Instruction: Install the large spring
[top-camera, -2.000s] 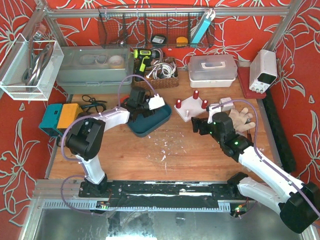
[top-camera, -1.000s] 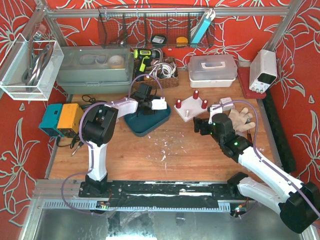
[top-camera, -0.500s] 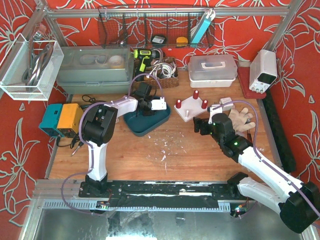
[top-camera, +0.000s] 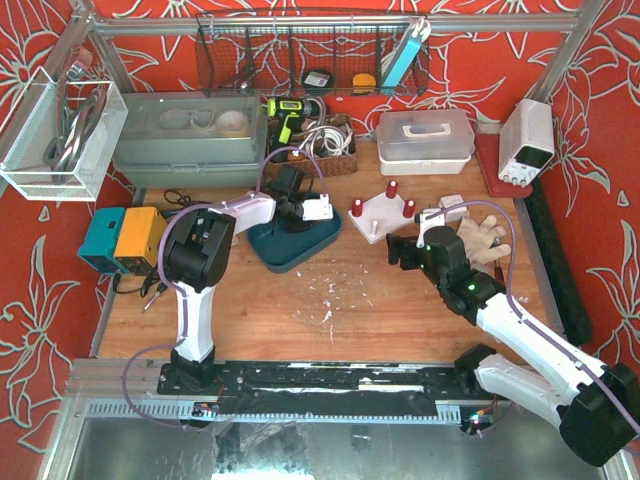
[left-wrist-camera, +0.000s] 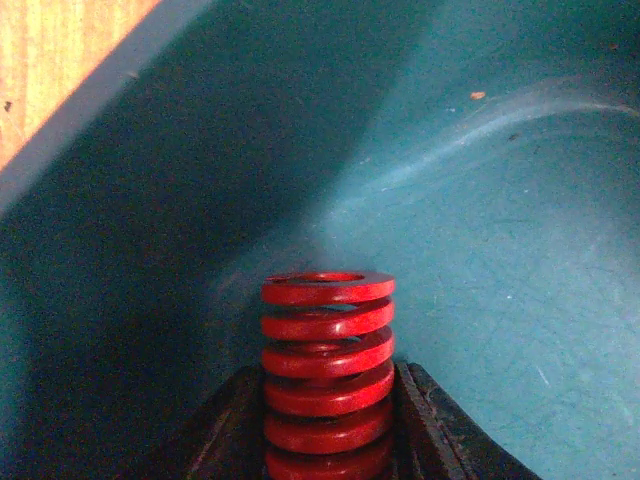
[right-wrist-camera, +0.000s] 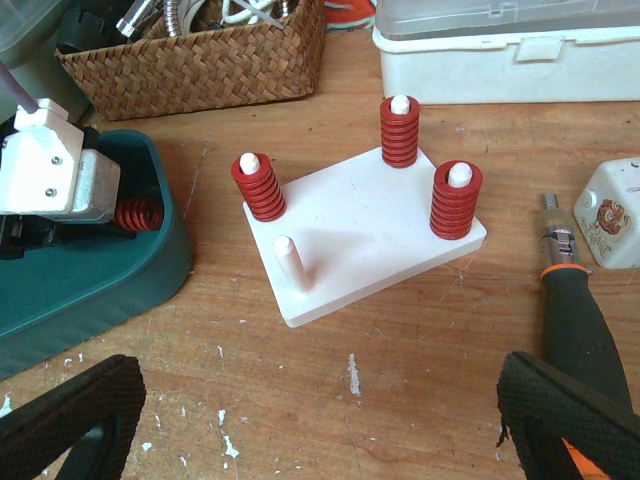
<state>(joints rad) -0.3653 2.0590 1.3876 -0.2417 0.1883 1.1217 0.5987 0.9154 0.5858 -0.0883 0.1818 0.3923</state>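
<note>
Spring (left-wrist-camera: 327, 370): red flat-wound coil, inside smooth teal tray (left-wrist-camera: 480, 250).
Left fingers (left-wrist-camera: 232, 425): black, clamped on spring's sides.
Right fingers (right-wrist-camera: 70, 420): spread wide, empty, above scuffed wooden table (right-wrist-camera: 400, 350).

Clearance, peg board (right-wrist-camera: 372, 228)
Bare peg (right-wrist-camera: 289, 262) open above and in front; loaded pegs (right-wrist-camera: 455, 200) behind, teal tray (right-wrist-camera: 120, 290) wall to its left.

The spring (right-wrist-camera: 138, 213) lies in the tray (right-wrist-camera: 100, 290), left of the peg board (right-wrist-camera: 360, 225).
</note>
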